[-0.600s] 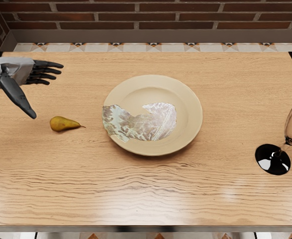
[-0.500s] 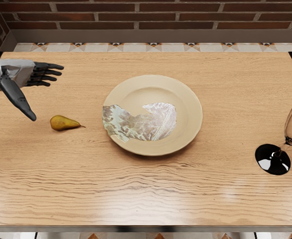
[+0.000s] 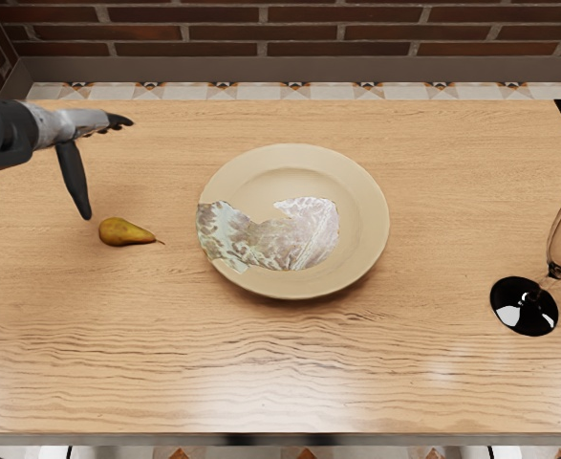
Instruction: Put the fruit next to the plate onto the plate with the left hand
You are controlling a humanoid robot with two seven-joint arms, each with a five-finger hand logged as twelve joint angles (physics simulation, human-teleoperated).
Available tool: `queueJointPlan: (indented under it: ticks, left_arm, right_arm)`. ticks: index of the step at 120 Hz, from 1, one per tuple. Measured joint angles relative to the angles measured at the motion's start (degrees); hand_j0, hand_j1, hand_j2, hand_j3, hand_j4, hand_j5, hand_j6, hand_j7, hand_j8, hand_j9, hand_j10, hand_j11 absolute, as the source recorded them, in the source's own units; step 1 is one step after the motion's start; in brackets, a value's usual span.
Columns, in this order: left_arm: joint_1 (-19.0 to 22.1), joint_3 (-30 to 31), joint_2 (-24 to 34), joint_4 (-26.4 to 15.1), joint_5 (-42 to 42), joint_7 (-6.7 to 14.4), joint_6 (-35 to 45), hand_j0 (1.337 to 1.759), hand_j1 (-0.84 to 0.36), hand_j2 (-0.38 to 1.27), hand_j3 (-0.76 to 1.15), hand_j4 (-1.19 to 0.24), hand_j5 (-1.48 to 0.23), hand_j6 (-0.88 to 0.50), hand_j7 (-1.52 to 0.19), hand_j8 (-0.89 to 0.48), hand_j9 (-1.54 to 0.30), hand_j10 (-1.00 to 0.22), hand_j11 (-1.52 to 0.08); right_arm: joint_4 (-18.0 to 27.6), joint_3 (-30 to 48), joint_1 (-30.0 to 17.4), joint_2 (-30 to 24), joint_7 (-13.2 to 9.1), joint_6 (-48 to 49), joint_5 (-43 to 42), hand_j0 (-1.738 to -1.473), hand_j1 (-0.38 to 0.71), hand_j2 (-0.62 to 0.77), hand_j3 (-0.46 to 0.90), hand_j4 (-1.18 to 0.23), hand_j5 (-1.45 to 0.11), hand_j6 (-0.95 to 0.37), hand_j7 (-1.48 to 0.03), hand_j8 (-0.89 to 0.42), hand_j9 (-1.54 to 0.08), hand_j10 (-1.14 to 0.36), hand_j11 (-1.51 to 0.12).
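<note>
Reach step, pre-grasp. Left hand [image 3: 74,127] hangs just back of the pear [image 3: 122,232], not touching. It holds nothing: fingers out straight, thumb pointing down. It's seen edge-on, so finger spread is hard to judge. Pear lies on the table [image 3: 280,373], left of the plate [image 3: 261,161], apart from it. Next, prob.: lower over pear & close w/o rolling it.

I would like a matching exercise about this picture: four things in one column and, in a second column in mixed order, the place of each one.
Things:
1. pear
2. plate
3. left hand
4. glass

Places:
A. at the right edge of the picture
B. top left of the picture, fingers open
C. in the centre
D. just left of the plate, lying apart from it

Pairs: 1-D, 2-C, 3-B, 4-A
</note>
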Motion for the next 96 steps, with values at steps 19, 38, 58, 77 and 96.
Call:
queueJointPlan:
  ticks: [19, 38, 58, 77, 96]
  left_arm:
    - [0.2, 5.5, -3.4, -1.0, 4.8, 0.3, 2.3, 1.658, 0.33, 0.01, 0.0, -0.02, -0.03, -0.03, -0.03, -0.03, -0.03, -0.02, -0.03]
    - [1.2, 9.3, -2.5, -2.9, 6.4, 0.4, 4.6, 1.658, 0.29, 0.01, 0.0, -0.05, -0.06, -0.05, -0.06, -0.05, -0.06, -0.05, -0.06]
    - [3.8, 10.7, 1.3, -8.4, 6.7, 0.4, 7.0, 1.658, 0.26, 0.02, 0.0, -0.08, -0.09, -0.08, -0.09, -0.08, -0.09, -0.08, -0.09]
    - [3.8, 11.9, 1.1, -11.2, 6.9, 0.4, 7.5, 1.658, 0.22, 0.02, 0.0, -0.11, -0.14, -0.12, -0.14, -0.12, -0.14, -0.11, -0.14]
    - [5.3, 12.2, 1.3, -11.6, 7.8, 0.4, 9.7, 1.658, 0.14, 0.04, 0.0, -0.19, -0.23, -0.19, -0.23, -0.19, -0.23, -0.18, -0.23]
  right_arm:
    - [0.0, 0.0, 0.0, 0.0, 0.0, 0.0, 0.0, -1.658, -0.35, 0.0, 0.0, 0.0, 0.0, 0.0, 0.0, 0.0, 0.0, 0.0, 0.0]
    - [0.0, 0.0, 0.1, 0.0, 0.0, 0.0, 0.0, -1.658, -0.35, 0.0, 0.0, 0.0, 0.0, 0.0, 0.0, 0.0, 0.0, 0.0, 0.0]
    - [0.0, 0.0, 0.1, 0.0, 0.0, 0.0, 0.0, -1.658, -0.35, 0.0, 0.0, 0.0, 0.0, 0.0, 0.0, 0.0, 0.0, 0.0, 0.0]
    - [0.0, 0.0, 0.1, 0.0, 0.0, 0.0, 0.0, -1.658, -0.35, 0.0, 0.0, 0.0, 0.0, 0.0, 0.0, 0.0, 0.0, 0.0, 0.0]
    - [0.0, 0.0, 0.1, 0.0, 0.0, 0.0, 0.0, -1.658, -0.35, 0.0, 0.0, 0.0, 0.0, 0.0, 0.0, 0.0, 0.0, 0.0, 0.0]
